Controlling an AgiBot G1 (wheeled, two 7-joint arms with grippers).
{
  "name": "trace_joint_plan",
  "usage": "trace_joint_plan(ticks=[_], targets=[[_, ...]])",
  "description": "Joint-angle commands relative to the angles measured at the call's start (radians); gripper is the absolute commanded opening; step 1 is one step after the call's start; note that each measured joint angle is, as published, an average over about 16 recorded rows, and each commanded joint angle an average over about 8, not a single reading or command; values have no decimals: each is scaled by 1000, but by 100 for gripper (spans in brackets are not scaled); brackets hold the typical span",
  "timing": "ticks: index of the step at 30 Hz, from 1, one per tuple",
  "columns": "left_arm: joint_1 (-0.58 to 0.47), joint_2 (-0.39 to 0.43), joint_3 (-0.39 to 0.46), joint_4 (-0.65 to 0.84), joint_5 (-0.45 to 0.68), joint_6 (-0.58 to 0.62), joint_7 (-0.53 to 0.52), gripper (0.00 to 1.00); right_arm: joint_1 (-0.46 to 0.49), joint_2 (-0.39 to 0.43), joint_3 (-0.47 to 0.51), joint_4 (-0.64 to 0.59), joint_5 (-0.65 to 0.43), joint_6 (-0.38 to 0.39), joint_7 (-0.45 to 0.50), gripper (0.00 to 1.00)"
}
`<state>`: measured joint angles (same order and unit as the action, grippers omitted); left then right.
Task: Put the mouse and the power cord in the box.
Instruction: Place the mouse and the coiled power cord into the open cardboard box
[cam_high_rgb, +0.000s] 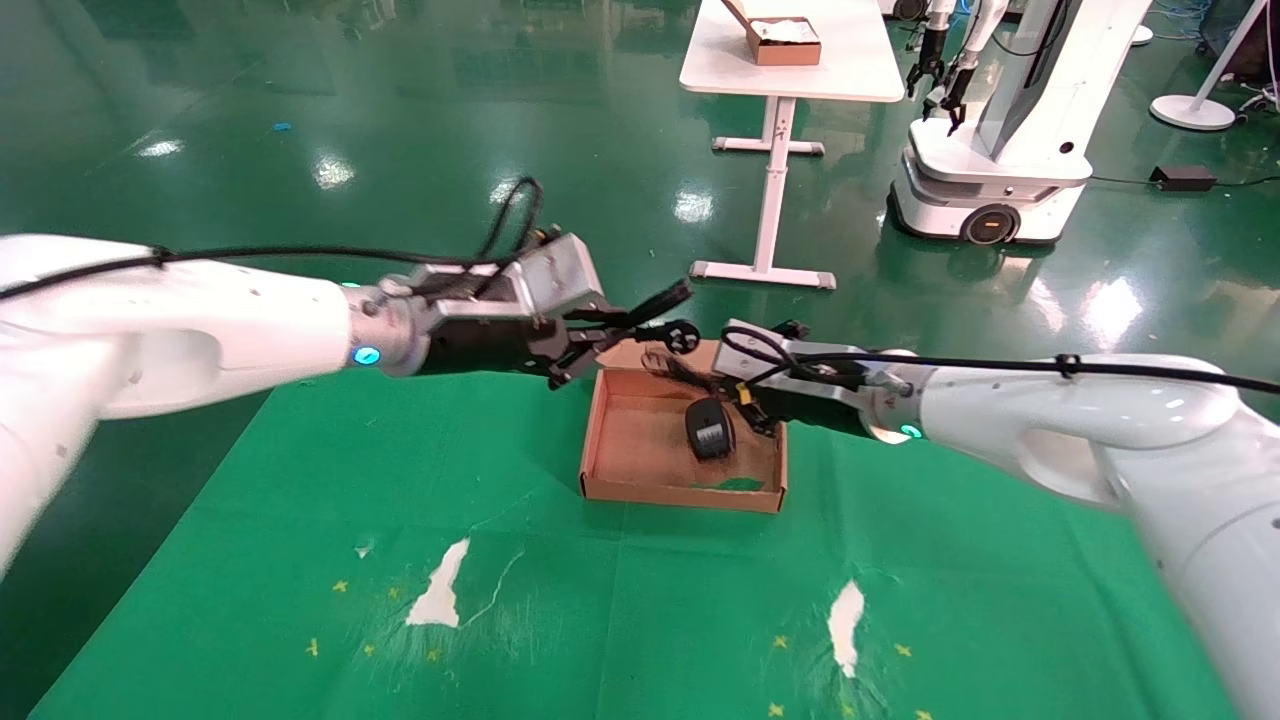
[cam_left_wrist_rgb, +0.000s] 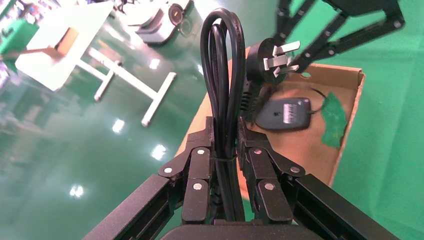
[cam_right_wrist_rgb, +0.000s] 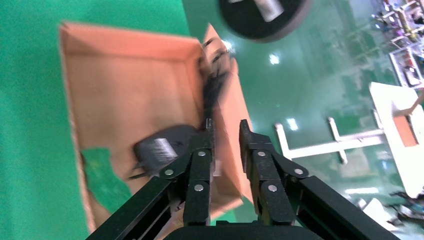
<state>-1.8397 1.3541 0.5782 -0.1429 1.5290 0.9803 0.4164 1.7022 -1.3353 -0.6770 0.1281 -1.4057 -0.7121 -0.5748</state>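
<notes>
The brown cardboard box (cam_high_rgb: 610, 440) lies open on the green cloth. Inside it, near its right wall, the black mouse (cam_high_rgb: 710, 428) lies with its thin cable bunched at the far corner. My left gripper (cam_high_rgb: 625, 325) hovers over the box's far left edge, shut on the looped power cord (cam_left_wrist_rgb: 223, 75). The pronged plug (cam_left_wrist_rgb: 272, 57) hangs above the far wall. My right gripper (cam_high_rgb: 757, 412) is barely open beside the mouse (cam_right_wrist_rgb: 162, 147), its fingers above the inside of the box (cam_right_wrist_rgb: 125, 75) near its far wall, holding nothing.
The green cloth (cam_high_rgb: 600, 620) has white torn patches (cam_high_rgb: 440, 595) near the front. Beyond the table edge is green floor, with a white table (cam_high_rgb: 790, 75) carrying a small brown box (cam_high_rgb: 785, 40), and another robot (cam_high_rgb: 1000, 150) at the back right.
</notes>
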Motion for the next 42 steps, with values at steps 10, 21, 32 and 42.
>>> trace_joint_plan(ticks=[10,21,32,42], targets=[[105,22,152,-227,-34,-26,-75,0,136,100,-23,-43,-40,56,-141,100],[133,22,470,-535,2,-137,-108,0,410,288,-120,-52,-171,-470,-180,100],[97,24,701,-569,3,-313,-325,2,563,338,-197,-31,-280,-699,-83,100],[86,25,782,-573,-102,-360,-530,100,626,345,-227,30,-328,-735,-14,100]])
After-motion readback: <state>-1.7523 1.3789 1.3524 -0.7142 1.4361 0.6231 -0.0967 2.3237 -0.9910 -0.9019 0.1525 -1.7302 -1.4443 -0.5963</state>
